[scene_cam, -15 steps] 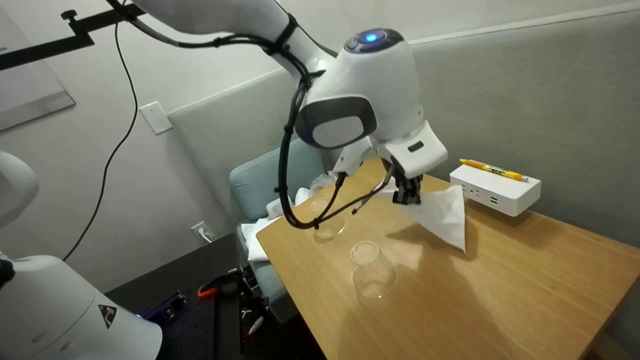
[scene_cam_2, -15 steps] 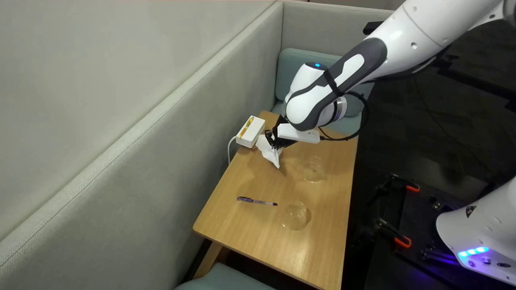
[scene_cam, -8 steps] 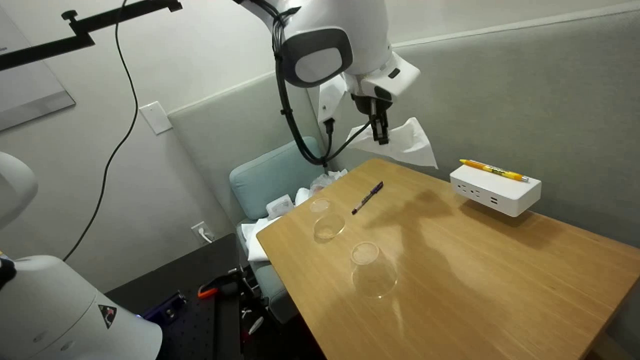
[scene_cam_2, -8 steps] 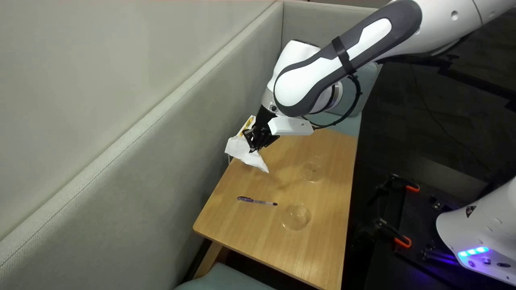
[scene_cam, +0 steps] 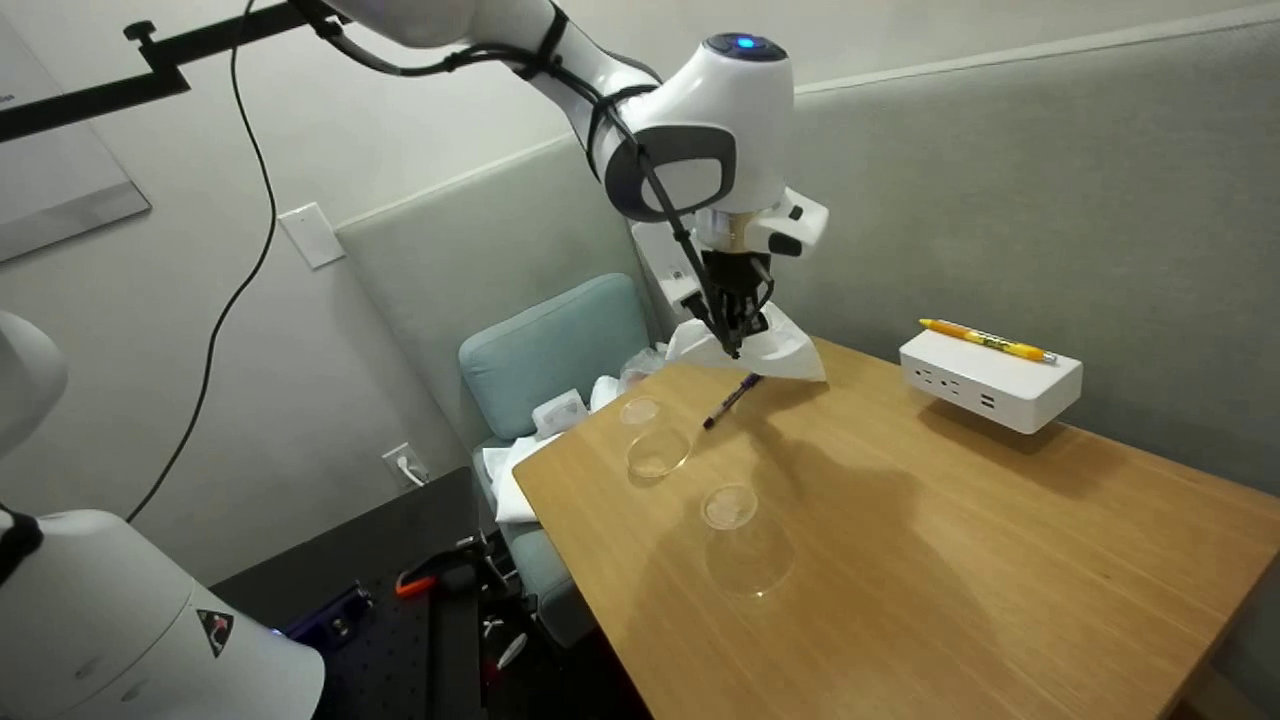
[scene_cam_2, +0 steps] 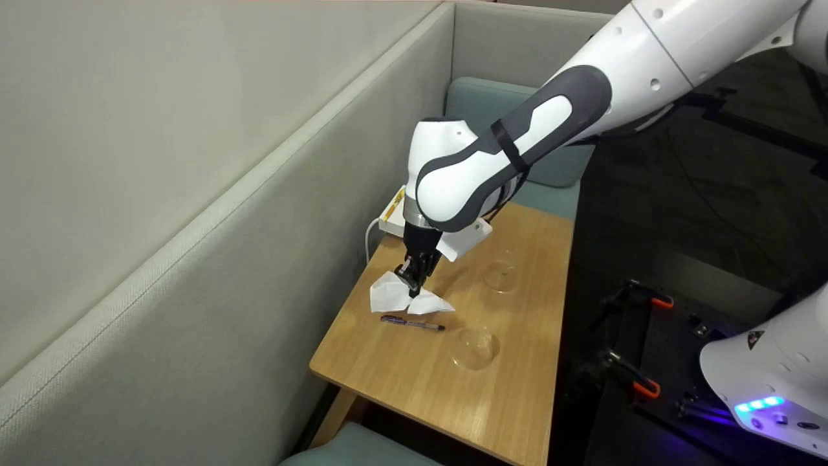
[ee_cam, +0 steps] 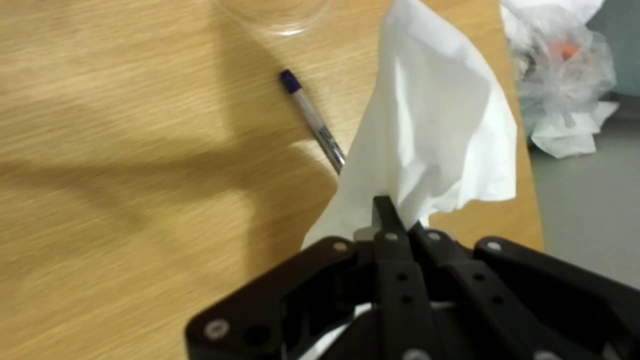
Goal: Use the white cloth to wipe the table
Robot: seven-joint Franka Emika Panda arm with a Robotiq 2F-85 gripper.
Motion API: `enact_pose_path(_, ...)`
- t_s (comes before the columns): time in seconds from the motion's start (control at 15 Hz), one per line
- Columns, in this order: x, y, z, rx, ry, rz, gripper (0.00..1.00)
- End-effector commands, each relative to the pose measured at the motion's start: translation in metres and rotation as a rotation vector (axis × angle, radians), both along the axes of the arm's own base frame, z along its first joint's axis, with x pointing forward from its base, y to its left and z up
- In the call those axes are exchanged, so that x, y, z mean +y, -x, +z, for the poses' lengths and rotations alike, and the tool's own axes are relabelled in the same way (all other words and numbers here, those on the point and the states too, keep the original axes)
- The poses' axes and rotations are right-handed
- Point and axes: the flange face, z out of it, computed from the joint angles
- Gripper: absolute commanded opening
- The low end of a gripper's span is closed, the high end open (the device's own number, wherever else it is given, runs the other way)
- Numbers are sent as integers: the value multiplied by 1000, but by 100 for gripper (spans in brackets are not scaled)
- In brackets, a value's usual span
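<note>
Where its folds draw together, the white cloth is clamped in the black claw, its thin, soft sheet creased and flaring into loose pointed flaps on either side of the grip. The table has a pale wood surface, its grain running in fine streaks. A slim pen with a clear barrel and a dark purple end lies on it, partly hidden by the cloth in the wrist view; its small print is too blurred to read. One clear, round cup stands near that pen and a second clear cup farther off. By the grey woven bench back, a smooth white power box with outlet slots carries a yellow-orange pen, whose dark lettering is too small to make out. The cloth hangs at the claw's tips, spreading beyond them, close to the slim pen in both exterior views; whether its lowest edge touches the table, I cannot tell.
</note>
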Motion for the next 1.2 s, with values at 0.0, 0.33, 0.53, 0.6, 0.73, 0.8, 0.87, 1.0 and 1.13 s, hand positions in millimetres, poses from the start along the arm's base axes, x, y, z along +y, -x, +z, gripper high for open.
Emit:
enact_pose_path(0.0,0,-6,-28,1,103,180,0)
enact_pose_path(0.33,5,-6,-45,-38,236,349,27)
enact_pose_path(0.53,5,-1,-16,-82,264,374,47)
enact_pose_path(0.6,3,1,-5,-102,267,373,56)
enact_pose_path(0.73,-5,6,27,-139,276,360,72)
enact_pose_path(0.8,-10,9,43,-160,282,351,78)
enact_pose_path(0.87,-17,13,60,-175,280,347,85)
enact_pose_path(1.0,-29,20,89,-213,287,335,99)
enact_pose_path(1.13,-40,29,114,-241,301,330,100)
